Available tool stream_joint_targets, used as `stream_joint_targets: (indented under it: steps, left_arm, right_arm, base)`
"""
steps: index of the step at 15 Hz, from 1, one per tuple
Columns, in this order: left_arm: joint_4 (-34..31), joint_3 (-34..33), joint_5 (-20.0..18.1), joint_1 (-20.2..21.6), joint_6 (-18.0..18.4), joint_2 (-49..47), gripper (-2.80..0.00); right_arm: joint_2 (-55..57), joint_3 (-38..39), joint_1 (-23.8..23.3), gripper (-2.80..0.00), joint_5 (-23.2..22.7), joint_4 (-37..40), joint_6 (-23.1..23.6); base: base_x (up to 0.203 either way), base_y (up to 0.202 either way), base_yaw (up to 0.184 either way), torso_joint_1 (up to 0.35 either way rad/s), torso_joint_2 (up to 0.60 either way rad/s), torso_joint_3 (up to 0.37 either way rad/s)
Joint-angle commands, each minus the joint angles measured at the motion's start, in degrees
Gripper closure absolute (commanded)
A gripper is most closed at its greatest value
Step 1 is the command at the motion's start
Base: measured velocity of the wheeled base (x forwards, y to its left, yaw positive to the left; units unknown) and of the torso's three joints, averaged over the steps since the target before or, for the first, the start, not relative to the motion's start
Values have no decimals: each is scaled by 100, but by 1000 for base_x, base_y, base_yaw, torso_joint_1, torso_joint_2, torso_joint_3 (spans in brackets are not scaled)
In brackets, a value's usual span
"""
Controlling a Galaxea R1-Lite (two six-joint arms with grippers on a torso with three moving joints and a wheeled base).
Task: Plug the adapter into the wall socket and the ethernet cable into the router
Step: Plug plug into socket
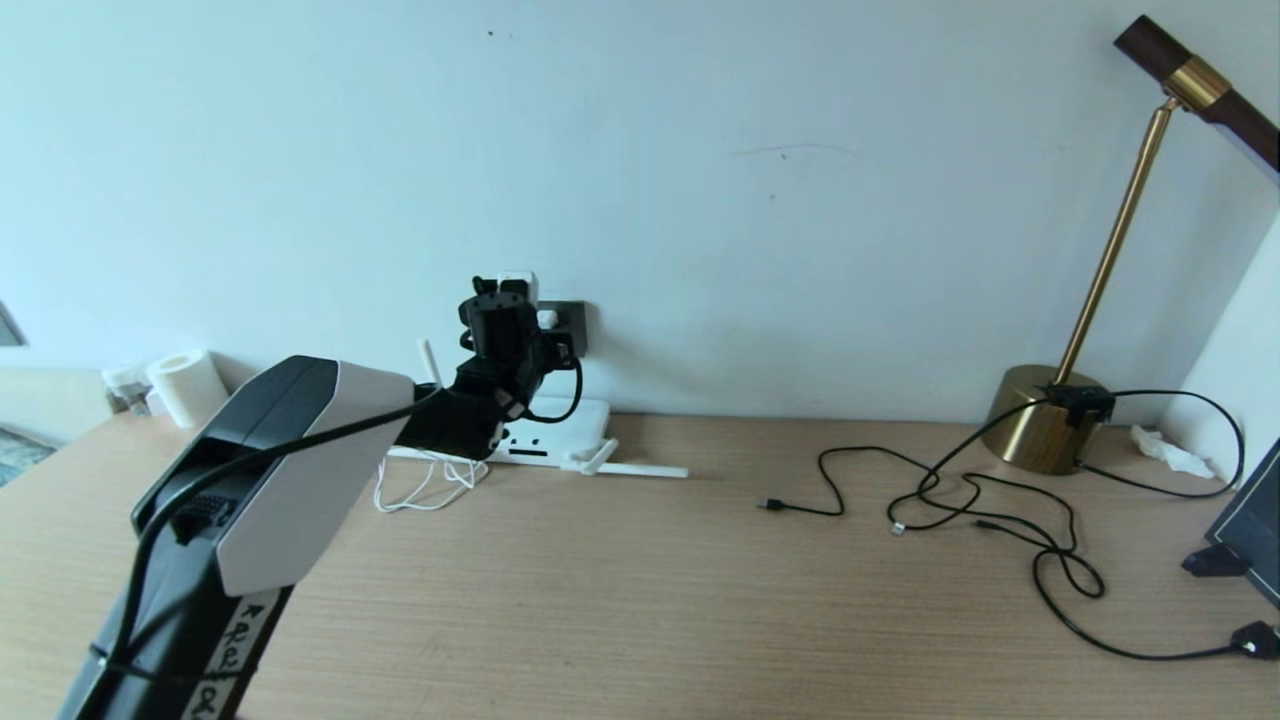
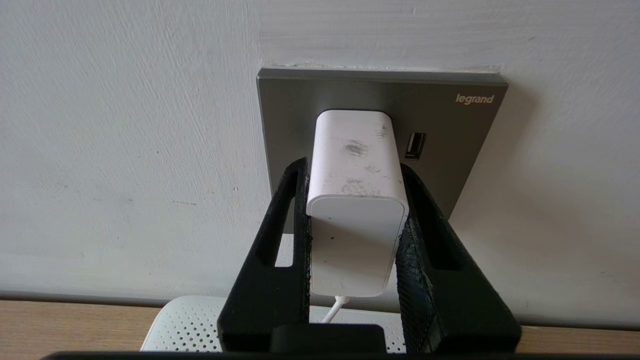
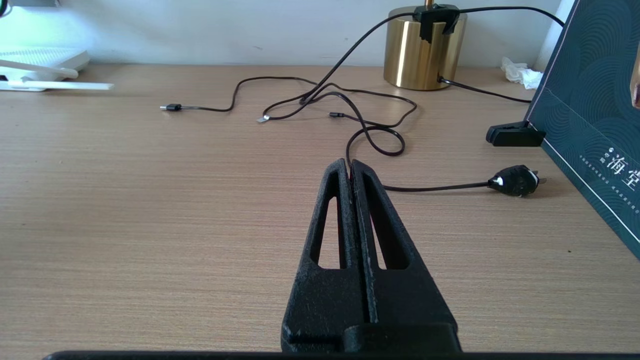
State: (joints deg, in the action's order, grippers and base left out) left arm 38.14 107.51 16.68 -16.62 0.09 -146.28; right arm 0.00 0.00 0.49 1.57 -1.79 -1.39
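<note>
A pale wooden worktop (image 1: pixel 640 600) meets a white wall. The left pincer (image 2: pixel 356 200), reaching level, clamps the small white rounded adapter (image 2: pixel 356 165) against the dark grey square wall socket (image 2: pixel 450 130). The right pincer (image 3: pixel 350 170) hangs closed above the worktop.

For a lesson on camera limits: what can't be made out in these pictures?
- Small white adapter block: its pins, left wrist view, hidden against the dark grey wall socket.
- Flat white router: ports, head view, blocked by left pincer.
</note>
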Motion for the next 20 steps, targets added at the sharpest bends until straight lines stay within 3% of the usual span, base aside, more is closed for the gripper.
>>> stream_joint_targets:
  steps: [1,20]
  left_arm:
    - [-9,-63,20,-8,0,35,0]
    - [-228,279,20,-61,0,-50,0]
  right_arm:
    - [0,62,0,0,1,-5,-1]
    - [0,62,-2,0,1,-5,-1]
  base:
    - [0,0,0,0,0,0]
    - [0,0,0,0,0,0]
